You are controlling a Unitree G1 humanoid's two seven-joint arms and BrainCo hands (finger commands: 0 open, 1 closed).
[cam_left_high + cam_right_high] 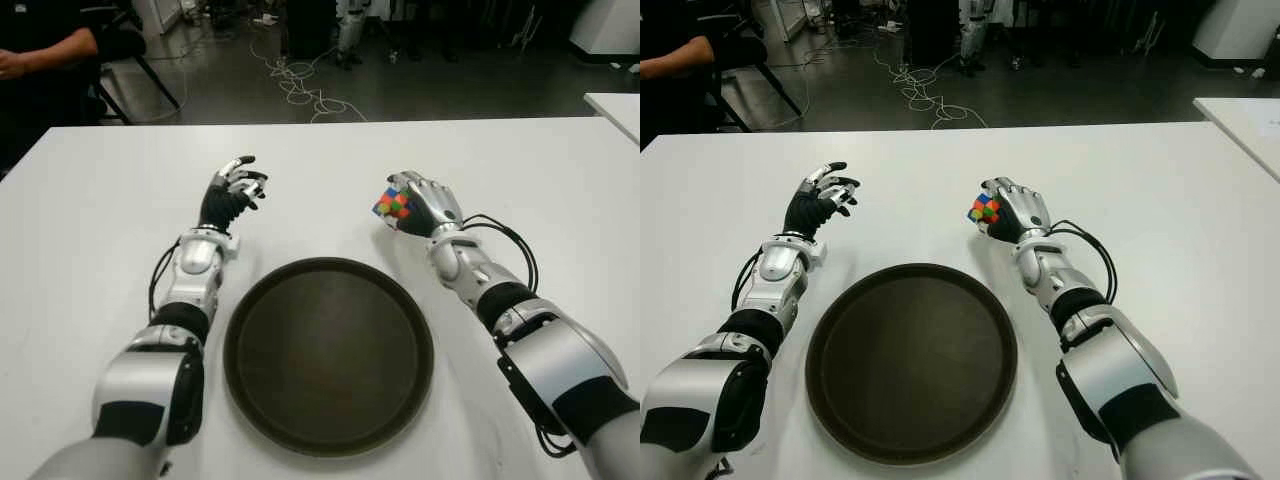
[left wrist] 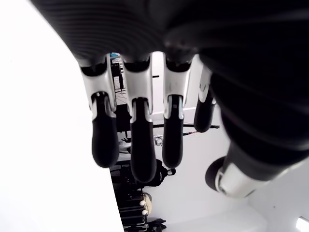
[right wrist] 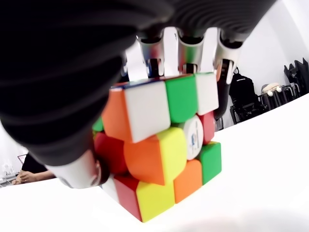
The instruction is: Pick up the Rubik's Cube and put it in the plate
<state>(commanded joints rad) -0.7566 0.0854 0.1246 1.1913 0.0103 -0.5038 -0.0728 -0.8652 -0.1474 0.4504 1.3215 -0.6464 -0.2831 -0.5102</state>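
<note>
Two hands over a white table (image 1: 90, 210), forearms reaching in from the near edge.

Nearest: dark round plate (image 1: 329, 355), set close to the near edge, roughly centred between the two forearms. Nothing lies in it.

Farther in, left of the plate: left hand (image 1: 231, 190), well apart from the cube. Left wrist view shows its fingers (image 2: 105, 130) hanging loosely extended with gaps between them, thumb off to one side, nothing in the grasp. The hand is clear of the table.

Farther in, right of the plate's far rim: right hand (image 1: 425, 205), fingers wrapped around the Rubik's Cube (image 1: 393, 204). Right wrist view: cube (image 3: 159, 145) sits against the palm, fingers (image 3: 186, 48) coming over its far side, thumb pressing at the side nearest the camera. Cube layers are twisted out of line; orange, white, green, yellow and red stickers show. Its lower corner is down at or just above the table surface; contact not clear. Cube is outside the plate, just beyond its far right rim.

Far left corner: a seated person's arm (image 1: 40, 52) in a dark sleeve.

Beyond the far edge: dark floor with loose white cables (image 1: 300, 85). A second white table (image 1: 618, 108) shows at the far right.
</note>
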